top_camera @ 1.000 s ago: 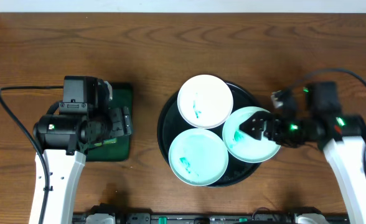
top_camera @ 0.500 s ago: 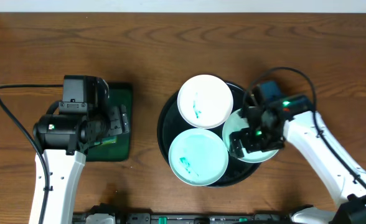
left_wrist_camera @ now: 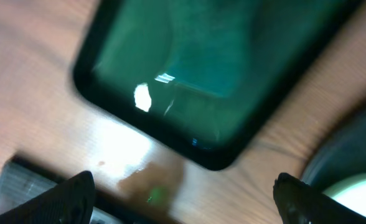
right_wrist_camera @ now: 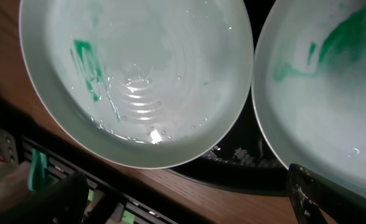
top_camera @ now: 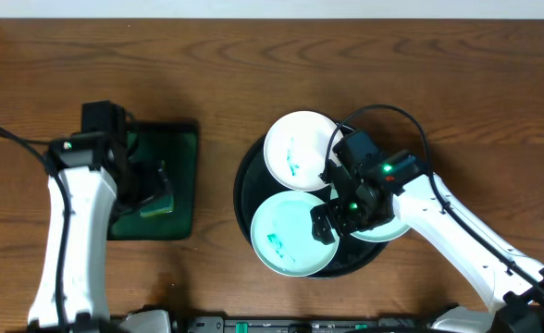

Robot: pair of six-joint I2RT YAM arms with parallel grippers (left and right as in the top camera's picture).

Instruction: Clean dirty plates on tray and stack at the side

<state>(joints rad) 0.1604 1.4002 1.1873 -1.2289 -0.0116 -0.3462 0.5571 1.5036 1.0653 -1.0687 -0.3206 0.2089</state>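
Right pincer (top_camera: 332, 220), wide and empty, hovers over black tray (top_camera: 242, 196) right of table centre. Nearest smeared plate (top_camera: 286, 236) lies just left of it, toward front edge. My left pincer (left_wrist_camera: 186, 199), also wide, is well apart over green tray (left_wrist_camera: 220, 68).

Plates (top_camera: 295, 231) in the tray (top_camera: 246, 190), smaller tray (top_camera: 181, 157) to its left

We are finding a brown wooden table (top_camera: 216, 74) filling nearly the whole overhead view, its grain running left to right. A pale strip (top_camera: 272, 9) is showing beyond its far edge; we are unable to tell whether it is wall or floor. A black rail (top_camera: 281, 325) is running along the near edge. Light is glaring off the tabletop as a soft white patch (left_wrist_camera: 124, 149).
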